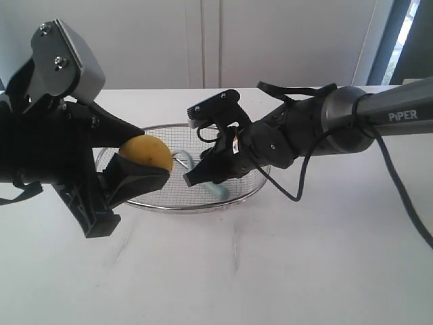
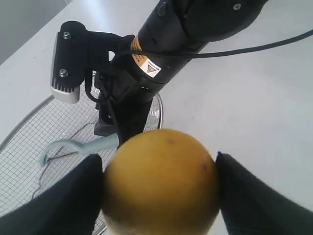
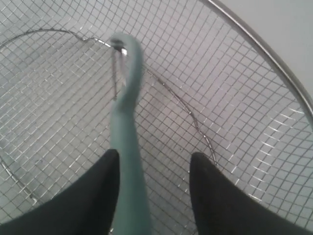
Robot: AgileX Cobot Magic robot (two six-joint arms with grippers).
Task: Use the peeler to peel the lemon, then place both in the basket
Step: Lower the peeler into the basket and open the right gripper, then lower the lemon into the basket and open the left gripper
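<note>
My left gripper [image 1: 150,157] is shut on the yellow lemon [image 1: 147,152], holding it in the air over the near left rim of the wire basket [image 1: 183,209]. In the left wrist view the lemon [image 2: 161,183] fills the gap between both black fingers [image 2: 63,200]. The teal peeler [image 3: 128,147] lies on the mesh inside the basket [image 3: 259,41]. My right gripper [image 3: 152,171] hangs open over it; the handle runs beside one finger, with a wide gap to the other. In the exterior view the peeler [image 1: 220,192] pokes out below the right gripper [image 1: 196,172].
The basket stands mid-table on a white tabletop [image 1: 270,271]. The right arm [image 1: 325,125] with its black cable [image 1: 301,186] stretches over the basket's right side. A white wall [image 1: 270,40] closes the back.
</note>
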